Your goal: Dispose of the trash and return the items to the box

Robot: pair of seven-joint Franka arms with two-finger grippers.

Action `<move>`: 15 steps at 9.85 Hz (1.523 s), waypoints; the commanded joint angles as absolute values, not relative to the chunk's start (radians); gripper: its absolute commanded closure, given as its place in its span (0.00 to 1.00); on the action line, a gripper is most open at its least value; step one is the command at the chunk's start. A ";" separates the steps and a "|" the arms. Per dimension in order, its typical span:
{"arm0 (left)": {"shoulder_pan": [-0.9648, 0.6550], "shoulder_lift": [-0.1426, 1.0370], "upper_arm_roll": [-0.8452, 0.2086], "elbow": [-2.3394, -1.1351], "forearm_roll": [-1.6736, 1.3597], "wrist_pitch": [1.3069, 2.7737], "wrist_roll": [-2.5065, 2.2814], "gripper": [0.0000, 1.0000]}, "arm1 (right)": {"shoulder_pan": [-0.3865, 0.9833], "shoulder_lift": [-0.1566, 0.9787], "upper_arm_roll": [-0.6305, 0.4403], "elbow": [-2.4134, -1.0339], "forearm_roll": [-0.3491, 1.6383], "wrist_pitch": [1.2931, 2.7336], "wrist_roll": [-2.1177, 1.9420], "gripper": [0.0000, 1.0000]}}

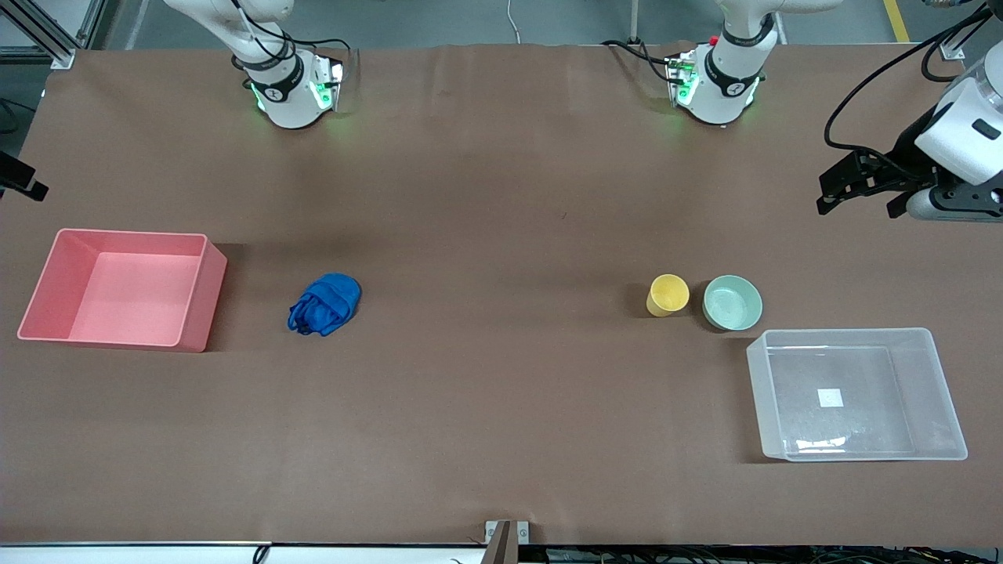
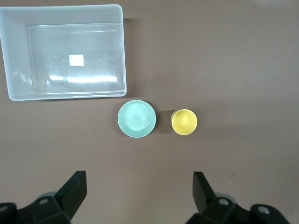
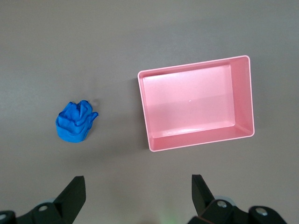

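We see the left end effector [image 2: 139, 193] raised with fingers spread wide over the desk [image 1: 501, 196] at the left arm's end, while the right end effector [image 3: 138, 193], equally released, hangs above the right arm's end. The yellow cup [image 1: 668, 295] and mint bowl [image 1: 733, 302] stand upright, mouths up, just beside each other. The clear box [image 1: 856, 394] lies near the bowl, nearer the front camera, long axis along the desk; the blue wad [image 1: 325, 304] sits near the pink bin [image 1: 124, 288], bare desk between.

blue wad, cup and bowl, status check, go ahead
Left gripper open, high over cup and bowl. Right gripper open, above blue wad and pink bin. Clear box empty. Nothing blocking.
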State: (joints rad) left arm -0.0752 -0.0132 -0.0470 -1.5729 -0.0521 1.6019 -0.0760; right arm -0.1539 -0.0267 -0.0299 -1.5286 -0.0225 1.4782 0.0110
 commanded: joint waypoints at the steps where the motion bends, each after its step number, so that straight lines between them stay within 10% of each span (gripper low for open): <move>1: -0.068 0.002 -0.051 -1.600 -0.032 1.614 -0.081 0.00 | -0.157 -0.035 -0.017 -1.526 -0.008 1.479 0.000 0.00; 6: -0.023 0.011 -0.051 -1.788 -0.031 1.800 -0.058 0.00 | -0.059 0.153 0.118 -1.581 -0.021 1.624 0.078 0.00; 11: -0.012 0.108 -0.051 -2.088 -0.031 2.181 -0.057 0.01 | 0.096 0.314 0.118 -2.017 -0.118 2.277 0.230 0.00; 15: 0.014 0.268 -0.051 -2.151 -0.029 2.399 -0.023 0.02 | 0.098 0.405 0.117 -2.123 -0.219 2.494 0.262 0.00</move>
State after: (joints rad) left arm -0.0034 0.2150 -0.0442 -2.1245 -0.0489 2.3375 -0.0520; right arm 0.1112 0.4281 0.1172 -2.0824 -0.1721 2.4618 0.2415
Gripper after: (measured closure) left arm 0.018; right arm 0.000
